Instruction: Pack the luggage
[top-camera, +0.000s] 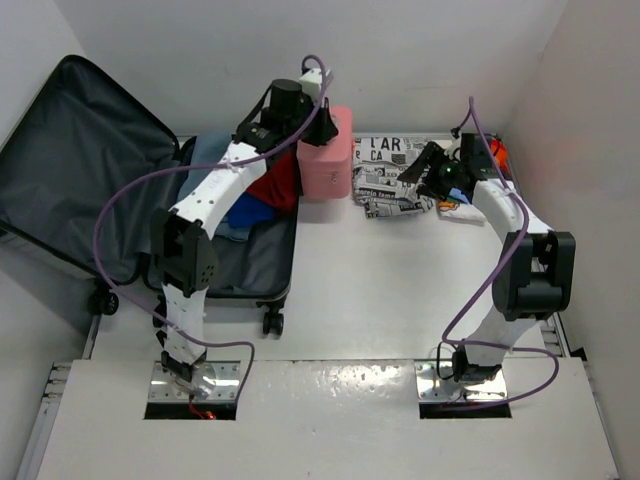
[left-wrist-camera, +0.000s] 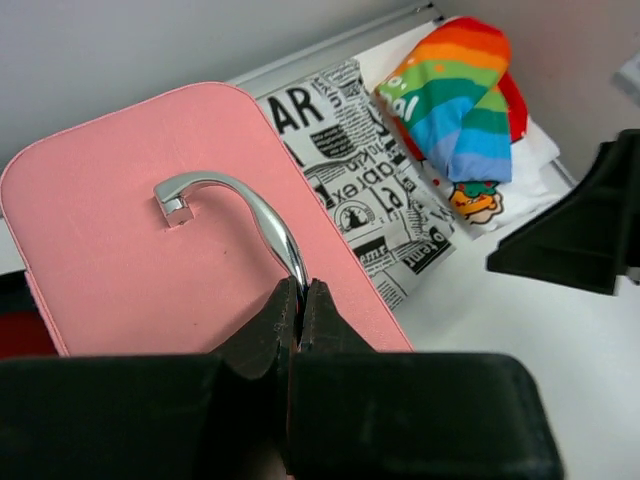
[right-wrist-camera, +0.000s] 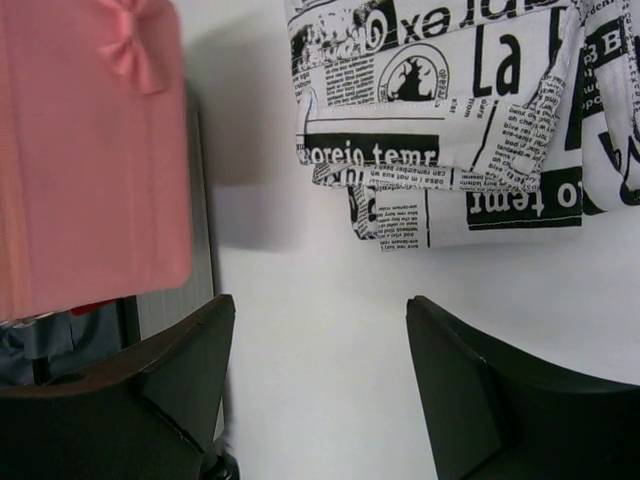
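The silver-grey luggage lies open at the left, its black-lined lid (top-camera: 80, 160) back against the wall. Its base holds red (top-camera: 275, 185) and blue clothes (top-camera: 245, 212). My left gripper (top-camera: 322, 125) (left-wrist-camera: 300, 292) is shut on the curved metal handle (left-wrist-camera: 240, 200) of the small pink box case (top-camera: 326, 152) (left-wrist-camera: 130, 230), beside the luggage's right edge. My right gripper (top-camera: 418, 170) (right-wrist-camera: 320, 310) is open and empty above bare table, just in front of a folded newspaper-print cloth (top-camera: 388, 178) (right-wrist-camera: 450, 120). The pink case (right-wrist-camera: 90, 150) also shows at the left of the right wrist view.
A rainbow-striped garment (left-wrist-camera: 460, 100) lies on white cloth at the back right, behind the right gripper. Walls close in the back and both sides. The luggage's black wheels (top-camera: 272, 322) stand at its near edge. The grey luggage shell (right-wrist-camera: 170, 300) shows under the pink case.
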